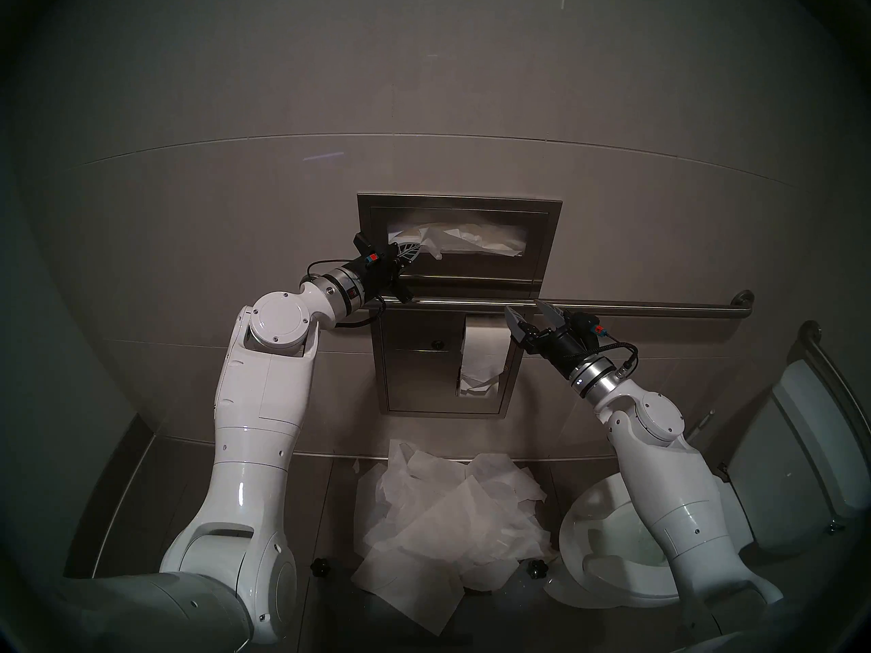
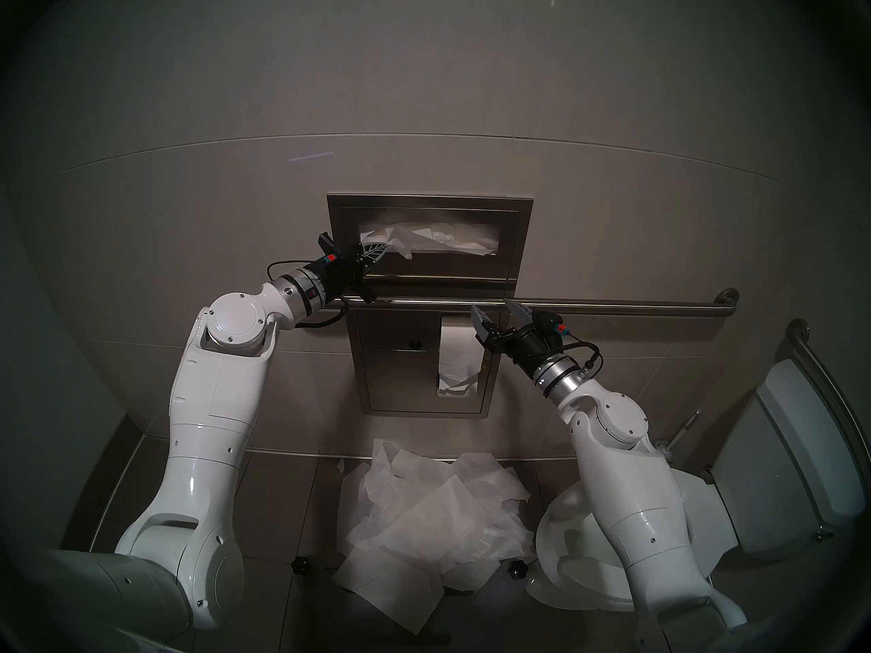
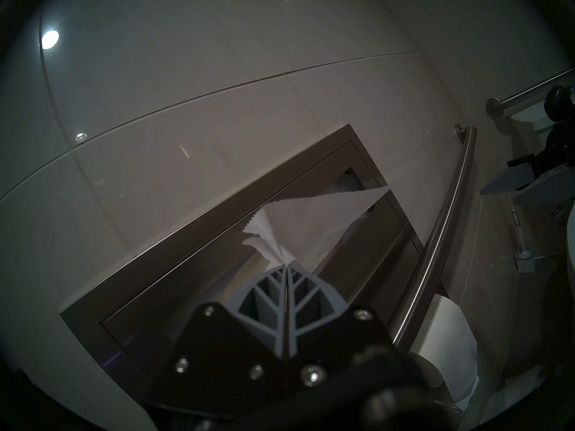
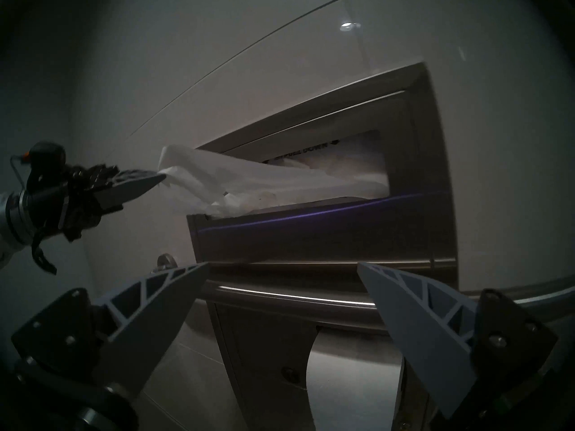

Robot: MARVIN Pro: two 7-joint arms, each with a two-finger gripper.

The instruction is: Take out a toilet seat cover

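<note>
A thin white toilet seat cover [image 1: 436, 242] [image 2: 405, 242] [image 3: 298, 215] [image 4: 217, 178] sticks out of the slot of the steel wall dispenser [image 1: 459, 203] [image 2: 429, 200] [image 3: 199, 234] [image 4: 435, 159]. My left gripper [image 1: 414, 251] [image 2: 384, 247] [image 3: 285, 267] [image 4: 161, 177] is shut on the cover's bunched left corner, just in front of the slot. The sheet stretches from the fingertips back into the opening. My right gripper [image 1: 527, 312] [image 2: 494, 309] [image 4: 281, 267] hangs open and empty lower right, close to the grab bar [image 1: 636, 306] [image 2: 612, 304] [image 4: 280, 292].
A toilet paper roll [image 1: 485, 355] [image 2: 459, 355] hangs in the lower steel panel under the bar. A heap of white paper sheets [image 1: 447, 515] [image 2: 424, 515] lies on the floor below. The toilet [image 1: 603, 558] [image 2: 565, 562] stands at the right under my right arm.
</note>
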